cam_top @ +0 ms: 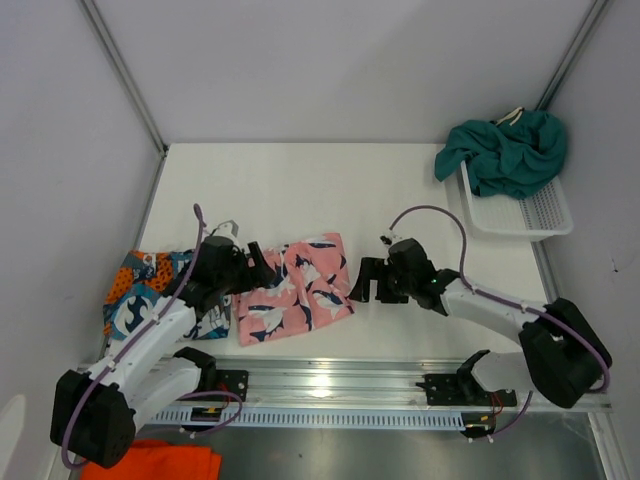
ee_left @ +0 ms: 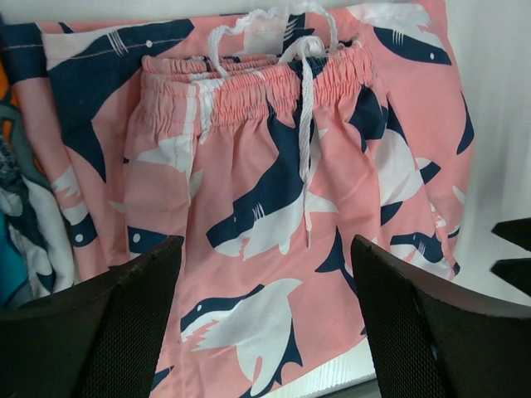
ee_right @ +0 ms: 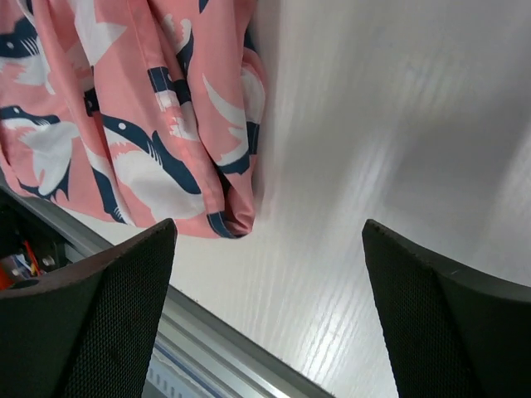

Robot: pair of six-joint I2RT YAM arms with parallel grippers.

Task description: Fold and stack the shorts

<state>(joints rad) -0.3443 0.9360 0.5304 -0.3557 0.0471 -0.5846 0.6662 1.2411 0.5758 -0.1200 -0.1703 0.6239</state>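
Nearest, orange cloth [cam_top: 165,460]: lying bunched at 7 o'clock.
Left gripper [cam_top: 258,262]: gaping wide, holding nothing, hovering over the pink waistband.
Right gripper [cam_top: 362,280]: gaping wide, empty, at the pink pair's 3 o'clock.
Pink shark shorts [cam_top: 295,290]: lying flat mid-table; soft fabric, gathered elastic, white drawstring.
Graphic print shorts [cam_top: 140,290]: lying touching them at 9 o'clock.
Teal shorts [cam_top: 505,150]: slumping crumpled over the white mesh basket [cam_top: 545,215], 1 o'clock.

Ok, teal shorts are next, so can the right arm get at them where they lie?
Probably yes: the teal shorts lie uncovered on the basket's far corner, the right end effector is open and empty, and only bare table lies between.
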